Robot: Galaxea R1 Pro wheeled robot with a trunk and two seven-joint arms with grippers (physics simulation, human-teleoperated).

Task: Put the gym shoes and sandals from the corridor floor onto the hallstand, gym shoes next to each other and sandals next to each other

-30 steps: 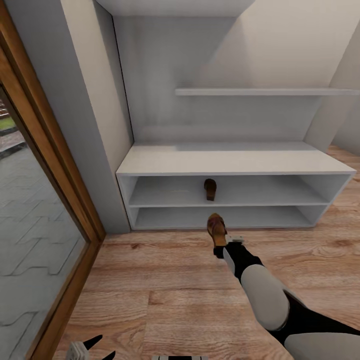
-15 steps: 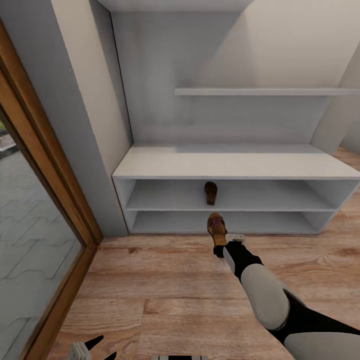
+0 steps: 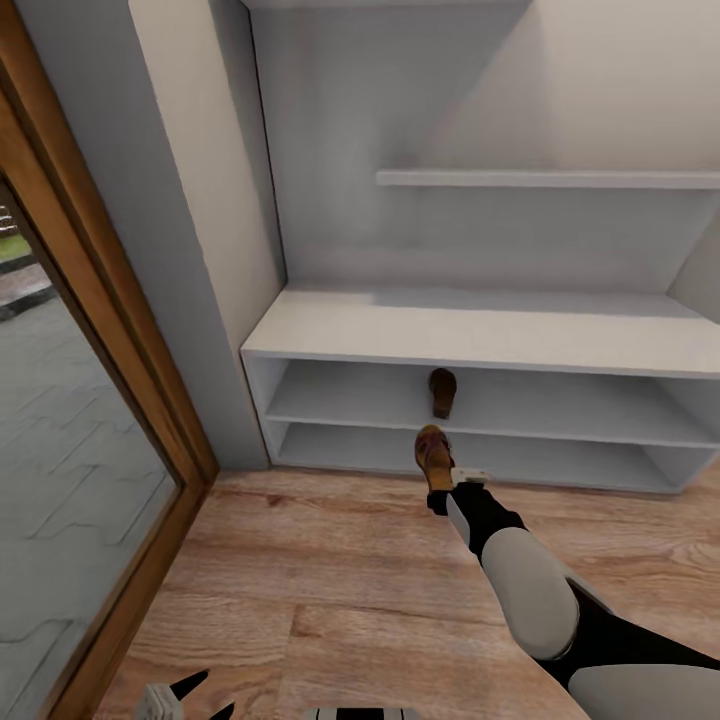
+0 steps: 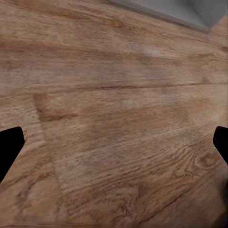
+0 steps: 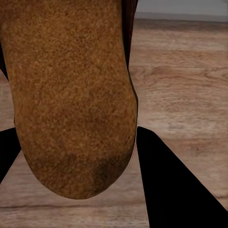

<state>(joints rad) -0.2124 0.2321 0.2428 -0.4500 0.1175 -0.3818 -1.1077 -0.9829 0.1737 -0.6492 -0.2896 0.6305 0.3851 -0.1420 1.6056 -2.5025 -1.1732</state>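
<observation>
My right gripper point(image 3: 438, 492) is shut on a brown sandal point(image 3: 433, 456), holding it above the wood-plank corridor floor point(image 3: 330, 590) just in front of the hallstand point(image 3: 480, 335). In the right wrist view the sandal point(image 5: 71, 95) sits between the two black fingers point(image 5: 171, 180). The other sandal point(image 3: 442, 391) lies on the hallstand's upper open shelf, a little beyond the held one. My left gripper point(image 3: 185, 697) hangs low at the near left, and its fingertips point(image 4: 9, 147) stand wide apart over bare floor point(image 4: 114, 118). The gym shoes are out of view.
A wood-framed glass door point(image 3: 60, 400) runs along the left, with a grey wall pillar point(image 3: 190, 250) between it and the hallstand. A wall shelf point(image 3: 550, 178) hangs above the bench top. Open floor lies ahead of the hallstand.
The whole view has shifted: the hallstand now sits further right and a little nearer. The right arm still holds the sandal in the same pose.
</observation>
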